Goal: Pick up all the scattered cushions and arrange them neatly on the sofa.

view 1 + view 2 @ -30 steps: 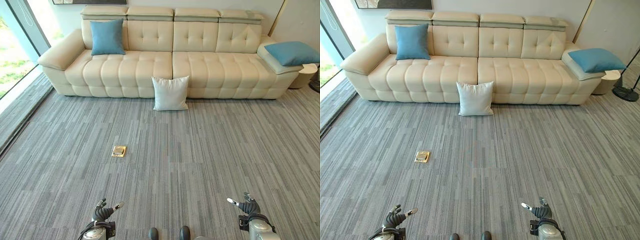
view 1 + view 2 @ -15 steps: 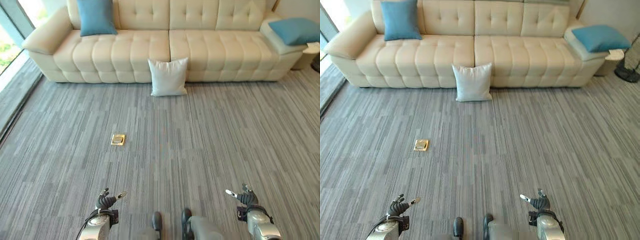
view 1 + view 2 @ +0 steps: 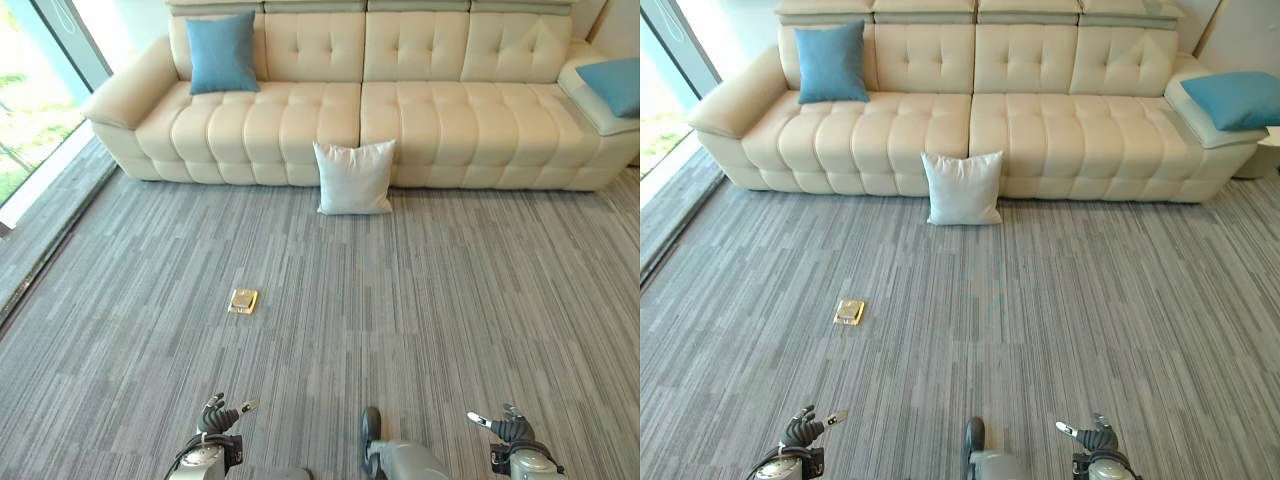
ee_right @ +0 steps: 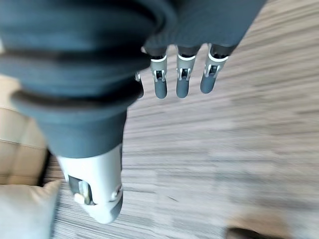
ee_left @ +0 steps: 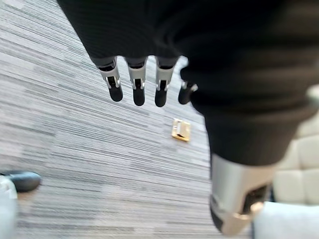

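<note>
Two hands hang low at the near edge of the head view, the left hand at about seven o'clock and the right hand at about five, both with fingers relaxed and straight and holding nothing. Ahead lies open grey carpet, broken by a small brass floor plate at roughly eight o'clock. Farther on, near twelve o'clock, a white cushion stands on the floor, propped upright against the front of the cream sofa. One blue cushion already leans against the backrest at eleven o'clock, and a second blue cushion lies on the far armrest at two o'clock. Judging by this, the approach is in hand: the next move calls for closing in on the white cushion and lowering both hands to its sides. Room is generous; a glass wall bounds the nine-o'clock side.
</note>
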Robot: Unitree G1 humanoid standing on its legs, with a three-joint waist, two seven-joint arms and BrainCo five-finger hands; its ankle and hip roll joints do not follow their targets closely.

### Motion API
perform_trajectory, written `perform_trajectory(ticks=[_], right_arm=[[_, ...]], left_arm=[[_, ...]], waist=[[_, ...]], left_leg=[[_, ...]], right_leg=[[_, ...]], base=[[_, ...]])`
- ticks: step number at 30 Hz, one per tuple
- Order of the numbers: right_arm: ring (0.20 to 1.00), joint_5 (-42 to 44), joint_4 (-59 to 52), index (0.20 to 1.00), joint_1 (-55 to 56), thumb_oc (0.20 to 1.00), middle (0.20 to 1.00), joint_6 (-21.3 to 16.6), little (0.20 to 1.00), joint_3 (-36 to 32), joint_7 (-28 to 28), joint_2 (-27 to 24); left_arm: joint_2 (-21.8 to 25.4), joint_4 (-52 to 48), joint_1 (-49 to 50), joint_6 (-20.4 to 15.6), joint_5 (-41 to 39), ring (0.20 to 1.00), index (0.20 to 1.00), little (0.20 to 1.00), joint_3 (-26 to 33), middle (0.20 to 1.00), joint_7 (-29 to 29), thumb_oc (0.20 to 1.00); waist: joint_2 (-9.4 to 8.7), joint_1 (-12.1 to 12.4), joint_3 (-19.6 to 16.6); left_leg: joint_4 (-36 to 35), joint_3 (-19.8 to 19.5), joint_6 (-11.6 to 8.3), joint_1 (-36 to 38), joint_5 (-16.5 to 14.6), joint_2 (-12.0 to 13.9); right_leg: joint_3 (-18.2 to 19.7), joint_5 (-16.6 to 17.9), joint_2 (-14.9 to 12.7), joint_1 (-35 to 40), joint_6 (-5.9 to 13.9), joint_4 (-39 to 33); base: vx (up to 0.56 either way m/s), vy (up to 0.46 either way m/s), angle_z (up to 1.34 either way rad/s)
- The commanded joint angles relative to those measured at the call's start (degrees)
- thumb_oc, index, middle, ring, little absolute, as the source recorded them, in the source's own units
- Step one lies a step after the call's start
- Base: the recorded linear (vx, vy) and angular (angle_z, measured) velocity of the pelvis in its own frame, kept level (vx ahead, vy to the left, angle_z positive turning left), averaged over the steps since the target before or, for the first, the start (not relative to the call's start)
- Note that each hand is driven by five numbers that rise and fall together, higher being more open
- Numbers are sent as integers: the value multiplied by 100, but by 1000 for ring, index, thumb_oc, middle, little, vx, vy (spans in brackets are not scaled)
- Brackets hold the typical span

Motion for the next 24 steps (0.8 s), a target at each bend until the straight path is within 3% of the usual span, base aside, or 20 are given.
perform_trajectory(ticks=[1,4,5,6,8,9,10,12,15,17,18,21,23,24], right_arm=[[1000,82,-242,1000,-273,1000,1000,-145,1000,-51,-33,-269],[1000,100,-199,1000,-215,1000,1000,-86,1000,-74,-59,-251],[1000,132,-206,1000,-181,1000,1000,-86,1000,-79,-46,-248],[1000,132,-207,1000,-178,1000,1000,-86,1000,-79,-46,-247],[1000,83,-279,1000,-147,1000,1000,-72,1000,-69,-47,-249],[1000,27,-322,1000,-136,1000,1000,-71,1000,-20,-50,-235],[1000,27,-323,1000,-135,1000,1000,-71,1000,-19,-50,-235],[1000,-104,-422,1000,-130,1000,1000,-50,1000,66,-35,-250],[1000,-129,-413,1000,-196,1000,1000,-31,1000,85,-36,-225],[1000,-159,-446,1000,-175,1000,1000,-1,1000,118,14,-166],[1000,-212,-444,1000,-204,1000,1000,-30,1000,174,44,-87],[1000,-258,-477,1000,-209,1000,1000,-26,1000,250,143,36],[1000,-316,-529,1000,-285,1000,1000,-27,1000,317,128,67],[1000,-316,-529,1000,-287,1000,1000,-26,1000,317,128,66]], left_arm=[[190,-148,-432,-201,-135,1000,1000,1000,32,1000,-24,1000],[224,-141,-456,-167,-100,1000,1000,1000,-2,1000,10,1000],[238,-146,-422,-147,-39,1000,1000,1000,-27,1000,-19,1000],[239,-146,-419,-147,-39,1000,1000,1000,-27,1000,-20,1000],[267,-225,-329,-104,40,1000,1000,1000,-40,1000,-39,1000],[277,-264,-268,-72,84,1000,1000,1000,-34,1000,-24,1000],[277,-266,-266,-71,84,1000,1000,1000,-33,1000,-24,1000],[291,-303,-189,-17,212,1000,1000,1000,-50,1000,-13,1000],[312,-228,-178,-2,223,1000,1000,1000,-11,1000,33,1000],[319,-236,-111,-16,202,1000,1000,1000,39,1000,46,1000],[299,-84,-165,-32,182,1000,1000,1000,19,1000,59,1000],[355,-64,-180,-16,207,1000,1000,1000,37,1000,62,1000],[388,-117,-215,-6,166,1000,1000,1000,25,1000,88,1000],[387,-116,-216,-6,166,1000,1000,1000,26,1000,88,1000]], waist=[[55,-142,338],[-68,-110,422],[-165,-92,435],[-170,-90,443],[-206,-81,426],[-178,-70,407],[-185,-80,405],[-98,-104,332],[-109,-136,233],[-113,-99,135],[-183,-90,-70],[-328,-22,-73],[-356,11,76],[-353,14,68]], left_leg=[[585,230,-20,317,1510,-346],[560,413,219,-238,1114,-331],[160,432,383,-674,734,-493],[149,435,387,-653,732,-499],[-876,395,463,-758,631,-585],[-1902,217,430,-761,1008,-560],[-1980,209,430,-726,1057,-571],[-3042,-98,283,-831,1394,-548],[-3042,121,136,-1034,1508,-525],[-3042,104,230,-886,1503,-523],[-3042,126,364,-711,1634,-647],[-3016,275,671,-345,1308,-761],[-3035,417,856,-9,1101,-862],[-3038,421,856,-20,1107,-859]], right_leg=[[125,-651,56,326,204,-59],[192,-798,-21,596,130,-88],[248,-824,-104,830,174,-190],[249,-826,-110,851,178,-201],[277,-913,-162,970,237,-228],[288,-966,-127,1074,255,-228],[278,-965,-134,1076,255,-229],[268,-1088,-68,1278,271,-219],[438,-1124,-76,1624,353,-350],[551,-1226,-98,1798,411,-370],[588,-1304,-309,1866,561,-29],[664,-646,-556,1327,723,1675],[599,128,-762,673,807,3012],[604,128,-760,652,806,3025]], base=[[338,-210,-4],[300,-141,-1],[304,-95,8],[319,-62,20],[321,3,16],[298,11,-21],[276,14,-24],[449,73,-16],[540,140,-11],[632,220,-42],[802,313,-57],[628,273,-16],[269,191,-42],[314,262,-8]])
